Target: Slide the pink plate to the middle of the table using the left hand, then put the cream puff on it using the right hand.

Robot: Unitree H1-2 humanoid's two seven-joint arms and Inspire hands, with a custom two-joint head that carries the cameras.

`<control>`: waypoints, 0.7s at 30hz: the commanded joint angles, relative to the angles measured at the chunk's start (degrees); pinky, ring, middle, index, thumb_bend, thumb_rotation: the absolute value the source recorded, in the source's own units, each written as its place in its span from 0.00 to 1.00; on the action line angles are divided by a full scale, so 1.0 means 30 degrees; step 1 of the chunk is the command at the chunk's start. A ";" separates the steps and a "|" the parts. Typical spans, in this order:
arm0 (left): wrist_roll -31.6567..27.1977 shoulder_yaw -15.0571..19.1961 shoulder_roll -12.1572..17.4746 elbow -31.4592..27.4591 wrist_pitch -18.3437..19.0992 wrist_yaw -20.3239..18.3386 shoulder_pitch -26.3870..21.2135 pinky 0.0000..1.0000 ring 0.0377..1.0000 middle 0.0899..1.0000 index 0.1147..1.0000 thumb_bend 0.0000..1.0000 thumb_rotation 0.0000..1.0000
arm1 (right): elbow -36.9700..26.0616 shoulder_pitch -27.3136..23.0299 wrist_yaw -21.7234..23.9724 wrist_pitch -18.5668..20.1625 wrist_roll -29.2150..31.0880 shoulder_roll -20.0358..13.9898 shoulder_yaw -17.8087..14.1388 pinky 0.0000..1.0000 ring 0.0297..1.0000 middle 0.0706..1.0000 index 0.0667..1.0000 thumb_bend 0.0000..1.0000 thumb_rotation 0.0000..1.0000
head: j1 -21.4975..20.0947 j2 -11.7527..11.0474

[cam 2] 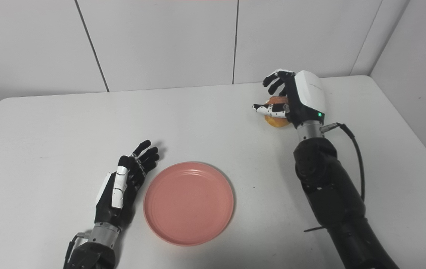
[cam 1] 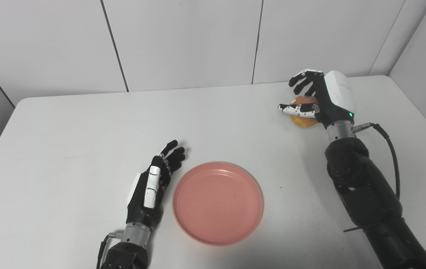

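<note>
Your left hand (cam 1: 151, 188) lies released just beside the pink plate (cam 1: 217, 203), near the tabletop's (cam 1: 67, 149) front edge. Your right hand (cam 1: 315, 99) cups the cream puff (cam 1: 304, 121) near the far right corner; grasp uncertain.

White table (cam 1: 86, 123) with rounded far corners fills most of the view, matte surface, soft shadows on it. Behind it, a white panelled wall (cam 1: 186, 41) with dark vertical seams. Grey side walls angle in at left and right (cam 1: 422, 63). Lighting even, diffuse.
</note>
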 commanded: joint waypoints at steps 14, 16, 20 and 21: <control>0.0724 -0.0376 -0.0673 -0.0434 0.0296 0.0504 0.0310 0.89 0.85 0.83 0.81 0.62 1.00 | -0.3458 0.1581 0.1595 -0.2896 0.0760 0.1776 0.1251 0.20 0.25 0.38 0.47 0.52 0.00 | 0.1793 0.0377; 0.0640 -0.0394 -0.0759 -0.0527 0.0516 0.0506 0.0323 0.90 0.85 0.84 0.82 0.63 1.00 | -0.3780 0.1885 0.1778 -0.3018 0.0796 0.2054 0.1471 0.22 0.27 0.36 0.48 0.52 0.00 | 0.1867 0.0392; 0.0713 -0.0348 -0.0868 -0.0038 -0.0222 0.0443 0.0190 0.90 0.84 0.83 0.81 0.63 1.00 | -0.4319 0.2552 0.2367 -0.3692 0.1467 0.2693 0.2092 0.23 0.27 0.35 0.47 0.51 0.00 | 0.2214 0.0479; 0.0769 -0.0320 -0.0895 0.0044 -0.0271 0.0486 0.0170 0.89 0.84 0.83 0.81 0.63 1.00 | -0.4417 0.2695 0.2493 -0.3888 0.1606 0.2815 0.2226 0.23 0.27 0.35 0.48 0.51 0.00 | 0.2214 0.0479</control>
